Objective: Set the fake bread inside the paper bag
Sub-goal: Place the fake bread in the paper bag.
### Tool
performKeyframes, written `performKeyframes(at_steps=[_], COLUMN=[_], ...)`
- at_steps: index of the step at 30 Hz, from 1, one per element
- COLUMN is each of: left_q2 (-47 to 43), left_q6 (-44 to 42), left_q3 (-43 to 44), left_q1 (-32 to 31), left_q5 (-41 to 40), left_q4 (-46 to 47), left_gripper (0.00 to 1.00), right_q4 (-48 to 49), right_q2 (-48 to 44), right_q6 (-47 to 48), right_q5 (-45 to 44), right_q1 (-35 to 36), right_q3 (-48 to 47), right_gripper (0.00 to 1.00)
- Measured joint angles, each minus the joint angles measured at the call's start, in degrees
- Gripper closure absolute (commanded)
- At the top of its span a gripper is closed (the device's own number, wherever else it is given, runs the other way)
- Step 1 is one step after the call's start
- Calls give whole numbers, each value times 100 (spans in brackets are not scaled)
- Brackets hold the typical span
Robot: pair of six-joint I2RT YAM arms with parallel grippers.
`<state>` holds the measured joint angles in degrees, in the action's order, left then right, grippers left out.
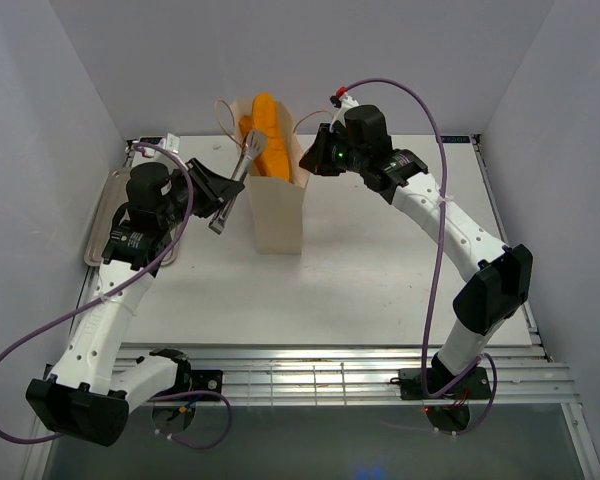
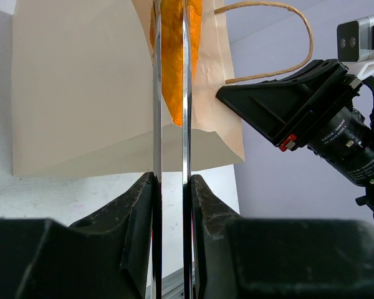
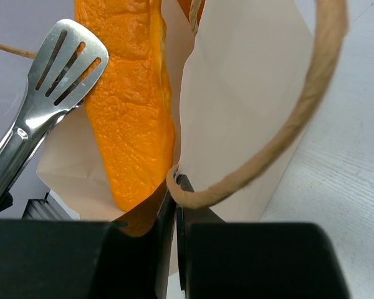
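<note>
The tan paper bag [image 1: 277,210] stands upright at the table's back centre, with long orange fake bread loaves [image 1: 268,135] sticking out of its top. My left gripper [image 1: 223,205] is shut on the handles of metal tongs [image 1: 242,172], whose tips reach the bag's mouth beside the bread. In the left wrist view the tongs [image 2: 172,93] frame a loaf [image 2: 172,62] in the bag [image 2: 81,87]. My right gripper [image 1: 308,158] is shut on the bag's rim; in the right wrist view it [image 3: 175,187] pinches the paper edge beside a loaf [image 3: 128,112] and the cord handle [image 3: 280,137].
A flat silver tray [image 1: 102,225] lies at the left edge under my left arm. White walls close in on the left, back and right. A slatted metal rail [image 1: 330,375] runs along the table's near edge.
</note>
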<state>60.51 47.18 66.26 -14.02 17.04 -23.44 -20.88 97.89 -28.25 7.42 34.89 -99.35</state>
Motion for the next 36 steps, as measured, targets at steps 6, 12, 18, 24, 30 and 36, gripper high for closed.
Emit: performKeyframes(at_steps=[6, 12, 18, 24, 30, 36], left_q2=[-15, -33, -35, -35, -37, -98], left_q6=[0, 0, 2, 24, 28, 85], left_q3=[-2, -2, 0, -2, -2, 0], left_q1=[0, 0, 0, 0, 0, 0], left_q5=[-37, -52, -52, -46, -28, -33], left_q4=[-63, -98, -96, -92, -90, -105], left_gripper=[72, 65, 57, 56, 56, 54], right_q4=[0, 0, 0, 0, 0, 0], right_q2=[0, 0, 0, 0, 0, 0], right_q6=[0, 0, 0, 0, 0, 9], right_q5=[-20, -22, -24, -24, -28, -48], right_q1=[0, 0, 0, 2, 0, 0], right_q3=[0, 0, 0, 0, 0, 0], right_gripper=[92, 92, 92, 92, 92, 92])
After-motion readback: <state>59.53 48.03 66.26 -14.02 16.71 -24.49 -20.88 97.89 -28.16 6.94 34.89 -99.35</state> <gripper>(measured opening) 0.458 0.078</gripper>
